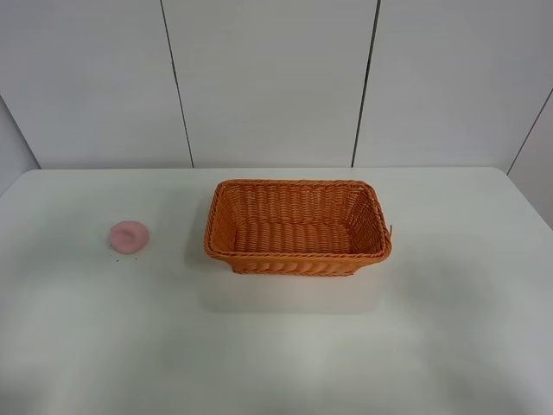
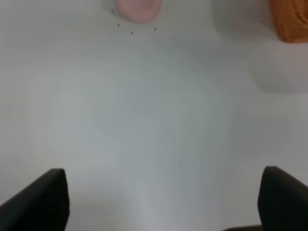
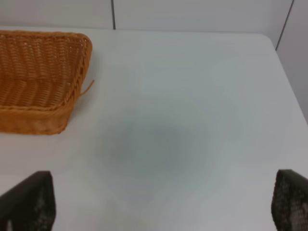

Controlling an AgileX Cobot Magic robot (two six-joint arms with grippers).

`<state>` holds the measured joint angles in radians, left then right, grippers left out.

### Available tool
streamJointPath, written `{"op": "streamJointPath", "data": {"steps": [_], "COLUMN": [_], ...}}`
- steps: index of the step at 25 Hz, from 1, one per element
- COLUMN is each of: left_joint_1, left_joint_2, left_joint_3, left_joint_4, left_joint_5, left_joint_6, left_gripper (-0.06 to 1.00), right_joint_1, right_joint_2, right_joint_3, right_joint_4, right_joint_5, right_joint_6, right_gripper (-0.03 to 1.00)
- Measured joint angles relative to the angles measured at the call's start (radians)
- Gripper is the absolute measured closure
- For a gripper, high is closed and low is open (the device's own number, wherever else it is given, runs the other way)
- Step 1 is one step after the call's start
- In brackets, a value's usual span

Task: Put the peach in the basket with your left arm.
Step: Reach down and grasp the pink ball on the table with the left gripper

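Note:
The pale-pink peach [image 1: 129, 236] lies on the white table to the left of the orange wicker basket [image 1: 298, 226], which stands empty near the table's middle. In the left wrist view the peach [image 2: 138, 9] sits at the frame's edge, far ahead of my left gripper [image 2: 163, 202], and a corner of the basket [image 2: 289, 21] shows. The left fingers [image 2: 41, 202] are spread wide with nothing between them. My right gripper [image 3: 166, 209] is open and empty too, with the basket [image 3: 41, 79] ahead of it to one side. Neither arm shows in the high view.
The white table [image 1: 276, 346] ends at a white panelled wall [image 1: 268, 78] at the back. A few small dark specks [image 2: 132, 32] lie on the table by the peach.

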<state>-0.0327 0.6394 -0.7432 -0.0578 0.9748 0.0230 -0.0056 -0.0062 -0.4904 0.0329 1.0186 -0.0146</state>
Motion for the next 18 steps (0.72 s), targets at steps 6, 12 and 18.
{"op": "streamJointPath", "data": {"steps": [6, 12, 18], "left_joint_1": [0.000, 0.000, 0.000], "left_joint_2": [0.522, 0.964, 1.265], "left_joint_3": [-0.196, -0.448, -0.692], "left_joint_4": [-0.004, -0.005, -0.005], "left_joint_5": [-0.130, -0.190, -0.196], "left_joint_6": [0.000, 0.000, 0.000], "left_gripper": [0.13, 0.13, 0.13], "right_joint_1": [0.000, 0.000, 0.000], "right_joint_2": [0.000, 0.000, 0.000], "right_joint_3": [0.000, 0.000, 0.000], "right_joint_4": [0.000, 0.000, 0.000], "right_joint_5": [0.000, 0.000, 0.000], "right_joint_6": [0.000, 0.000, 0.000], "right_gripper": [0.27, 0.27, 0.27]}}
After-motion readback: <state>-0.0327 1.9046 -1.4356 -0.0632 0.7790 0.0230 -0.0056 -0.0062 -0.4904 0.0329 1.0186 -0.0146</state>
